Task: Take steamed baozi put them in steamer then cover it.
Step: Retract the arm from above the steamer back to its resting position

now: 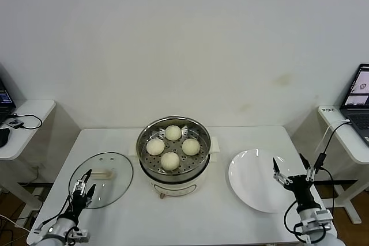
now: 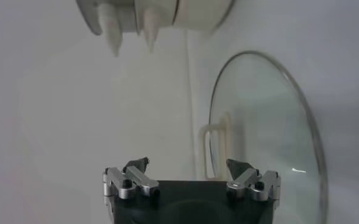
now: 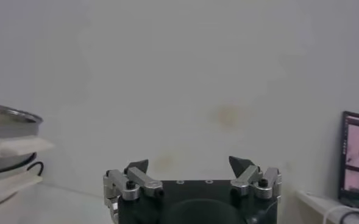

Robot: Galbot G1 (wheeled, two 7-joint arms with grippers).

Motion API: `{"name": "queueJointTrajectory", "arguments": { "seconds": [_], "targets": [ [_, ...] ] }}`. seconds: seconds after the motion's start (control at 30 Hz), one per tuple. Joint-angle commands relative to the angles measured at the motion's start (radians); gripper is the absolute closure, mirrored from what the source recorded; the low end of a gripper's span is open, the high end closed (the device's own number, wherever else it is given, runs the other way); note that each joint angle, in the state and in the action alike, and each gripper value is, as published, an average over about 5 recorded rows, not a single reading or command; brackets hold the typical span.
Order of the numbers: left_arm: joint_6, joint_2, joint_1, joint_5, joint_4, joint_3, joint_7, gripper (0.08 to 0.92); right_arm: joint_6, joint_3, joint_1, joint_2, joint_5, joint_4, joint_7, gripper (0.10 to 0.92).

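Four steamed baozi [image 1: 172,147] sit inside the steamer [image 1: 173,156] at table centre — the cover [image 1: 101,187] lies flat to its left. The left gripper [image 1: 84,183], jaws open and empty, hovers at the lid's near edge; a poor hold on the slim handle [image 1: 102,173] could let the glass slip. The right gripper [image 1: 293,173] waits open by the white plate [image 1: 258,187].

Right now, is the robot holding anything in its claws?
No, nothing is held. The left end effector is open above the cover's near edge, and the right end effector is open beside the plate.
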Motion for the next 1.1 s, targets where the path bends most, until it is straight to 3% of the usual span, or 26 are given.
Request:
{"name": "queueJointTrajectory", "arguments": {
  "seconds": [0.03,0.67,1.1],
  "targets": [
    [0.001,0.037,-0.116,0.032,0.069,0.039,0.012,0.177,0.009,0.021,-0.046,0.022,-0.006,0.011,0.0,0.203],
    [0.0,0.027,-0.241,0.02,0.207,0.102,0.011,0.177,0.014,0.024,-0.081,0.031,-0.02,0.028,-0.003,0.203],
    [-0.002,0.023,-0.274,-0.005,0.235,0.117,0.0,0.177,0.019,0.014,-0.082,0.037,-0.029,0.017,-0.005,0.202]
  ]
}}
